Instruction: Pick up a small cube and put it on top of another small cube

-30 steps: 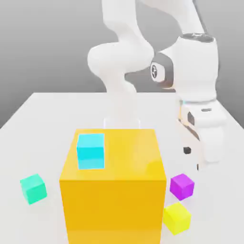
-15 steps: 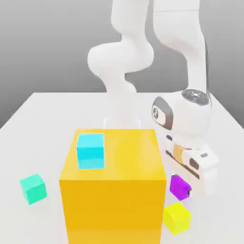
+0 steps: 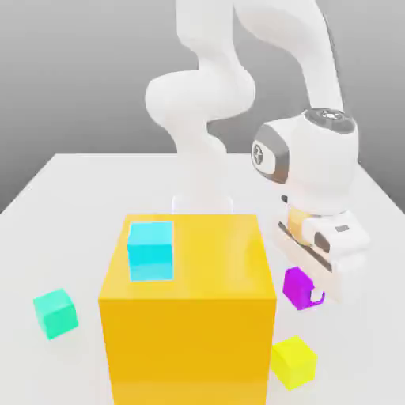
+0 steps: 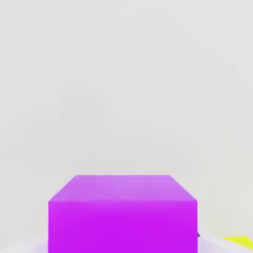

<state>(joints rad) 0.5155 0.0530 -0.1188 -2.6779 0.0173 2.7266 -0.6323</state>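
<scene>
While the end effector (image 3: 304,285) holds the purple cube (image 3: 297,291), an emblem (image 3: 258,154) shows.

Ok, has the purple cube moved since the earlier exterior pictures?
Yes. The purple cube, gripped by the gripper, now sits higher in the exterior view, farther from the yellow cube, which stayed put.

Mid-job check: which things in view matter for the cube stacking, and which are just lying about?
In the job:
- purple cube, gripped in the hand
- one other small cube as base; which one is unsettled: cyan, green or yellow

Probably lying about:
- the two cubes not chosen
</scene>
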